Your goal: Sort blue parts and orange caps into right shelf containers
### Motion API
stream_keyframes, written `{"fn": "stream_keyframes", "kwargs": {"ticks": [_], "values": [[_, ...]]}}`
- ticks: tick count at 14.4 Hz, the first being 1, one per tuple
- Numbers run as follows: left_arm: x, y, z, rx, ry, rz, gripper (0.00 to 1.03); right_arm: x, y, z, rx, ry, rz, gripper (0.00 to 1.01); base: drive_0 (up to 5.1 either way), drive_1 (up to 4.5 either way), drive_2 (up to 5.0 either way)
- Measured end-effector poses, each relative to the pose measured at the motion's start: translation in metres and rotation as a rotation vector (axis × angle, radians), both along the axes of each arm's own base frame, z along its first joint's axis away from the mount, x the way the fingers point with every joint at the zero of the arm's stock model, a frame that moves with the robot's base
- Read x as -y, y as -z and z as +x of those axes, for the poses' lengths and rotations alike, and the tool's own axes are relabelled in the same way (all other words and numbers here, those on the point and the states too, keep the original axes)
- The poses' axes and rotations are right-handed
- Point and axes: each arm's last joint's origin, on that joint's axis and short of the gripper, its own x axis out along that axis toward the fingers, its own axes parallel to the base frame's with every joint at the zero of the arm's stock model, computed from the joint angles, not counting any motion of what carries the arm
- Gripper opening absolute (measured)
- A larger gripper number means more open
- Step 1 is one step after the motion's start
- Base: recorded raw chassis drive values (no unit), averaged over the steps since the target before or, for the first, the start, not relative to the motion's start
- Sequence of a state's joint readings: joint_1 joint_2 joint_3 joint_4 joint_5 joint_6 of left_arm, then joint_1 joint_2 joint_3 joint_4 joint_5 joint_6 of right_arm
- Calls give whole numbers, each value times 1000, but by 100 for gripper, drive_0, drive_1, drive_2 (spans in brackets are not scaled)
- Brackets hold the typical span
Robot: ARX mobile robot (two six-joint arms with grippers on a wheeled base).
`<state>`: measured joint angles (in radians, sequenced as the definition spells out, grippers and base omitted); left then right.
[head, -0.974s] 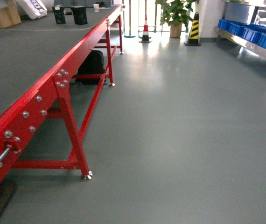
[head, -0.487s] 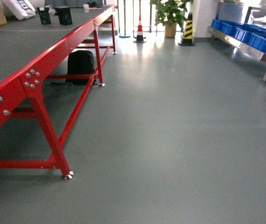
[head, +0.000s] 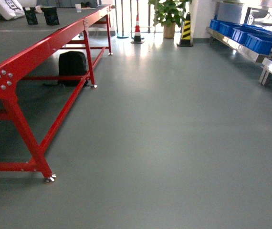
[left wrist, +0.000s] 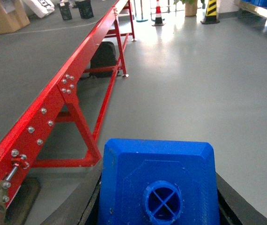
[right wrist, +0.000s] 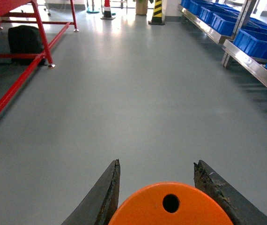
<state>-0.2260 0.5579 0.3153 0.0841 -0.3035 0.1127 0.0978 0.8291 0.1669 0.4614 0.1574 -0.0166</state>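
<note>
Bright daylight from the far doorway glares white on the floor [head: 141, 47] near the cone [head: 137, 29]; the head view is slightly soft.

A smooth grey floor [head: 174, 143] is seen, faintly glossy where light is reflected. The counter [head: 40, 47] is framed in glossy red-painted metal with bright steel bolts. Matt blue plastic is shown on the blue part [left wrist: 159, 187], smooth orange plastic on the orange cap [right wrist: 171, 206]. Blue plastic crates [head: 250, 40] are carried on a shiny steel shelf [head: 231, 45].
</note>
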Motion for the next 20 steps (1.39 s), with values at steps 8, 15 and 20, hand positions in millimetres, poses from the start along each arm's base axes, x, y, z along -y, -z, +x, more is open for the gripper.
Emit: {"fn": "stream_keyframes", "kwargs": {"ticks": [8, 15, 20], "values": [[0, 0, 0, 0, 2, 0, 44, 0, 0, 0, -4, 4, -1, 41, 500, -245, -245], [0, 0, 0, 3, 2, -1, 44, 0, 0, 0, -4, 4, -1, 41, 500, -245, -245], [0, 0, 0, 0, 2, 0, 44, 0, 0, 0, -4, 3, -1, 41, 500, -245, -245]]}}
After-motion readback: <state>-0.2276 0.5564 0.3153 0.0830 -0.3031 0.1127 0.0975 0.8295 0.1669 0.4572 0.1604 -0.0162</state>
